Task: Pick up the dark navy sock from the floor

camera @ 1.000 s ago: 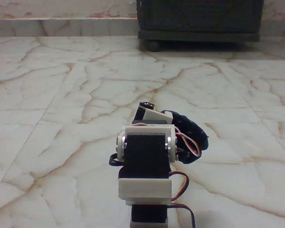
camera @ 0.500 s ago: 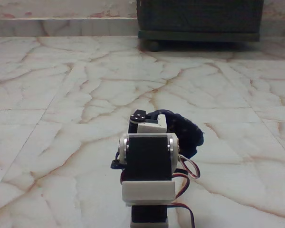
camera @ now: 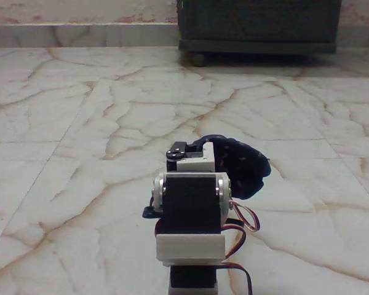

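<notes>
You are looking along the floor (camera: 80, 123) from low down behind your arm (camera: 190, 212), which fills the lower middle of the fixed view: a black servo block with silver hubs on either side, a white bracket (camera: 190, 249) clamped beneath it, and red, black and pale wires (camera: 243, 221) looping out to the right of the picture. Beyond that joint the wrist section rises a little, showing a second white bracket (camera: 195, 161) and a small black servo horn (camera: 176, 151) at its upper left. The sock (camera: 243, 165) sits directly behind and to the right of this wrist section, a rumpled dark navy mass with faint pale speckling, its top edge arching over the white bracket and its bulk bulging out to the right above the wires. Its lower right part appears close to the tile, but you cannot tell whether it rests on the floor or hangs just clear of it, since the arm covers its left side. The gripper itself is hidden behind the wrist and the sock, so although the fingers are closed, you cannot tell whether they are pinching the fabric. The cream marble tiles with brown-orange veins run back to a dark cabinet (camera: 258, 24) on a small wheel (camera: 198, 59) at the top of the picture, well apart from the arm and the sock.
</notes>
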Controlling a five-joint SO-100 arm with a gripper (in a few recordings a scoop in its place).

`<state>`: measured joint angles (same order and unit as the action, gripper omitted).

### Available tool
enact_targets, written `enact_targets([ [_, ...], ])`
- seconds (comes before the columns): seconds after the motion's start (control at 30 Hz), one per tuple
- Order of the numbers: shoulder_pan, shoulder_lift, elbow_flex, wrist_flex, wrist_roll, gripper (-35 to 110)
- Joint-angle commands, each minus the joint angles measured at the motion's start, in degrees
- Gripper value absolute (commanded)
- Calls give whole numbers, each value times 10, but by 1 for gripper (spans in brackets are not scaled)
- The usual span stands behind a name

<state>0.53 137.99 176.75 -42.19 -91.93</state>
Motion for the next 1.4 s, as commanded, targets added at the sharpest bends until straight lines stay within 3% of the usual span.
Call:
enact_targets([
  [0.0, 10, 18, -2, 4, 11, 0],
  [1.37, 10, 20, -1, 3, -3, 0],
])
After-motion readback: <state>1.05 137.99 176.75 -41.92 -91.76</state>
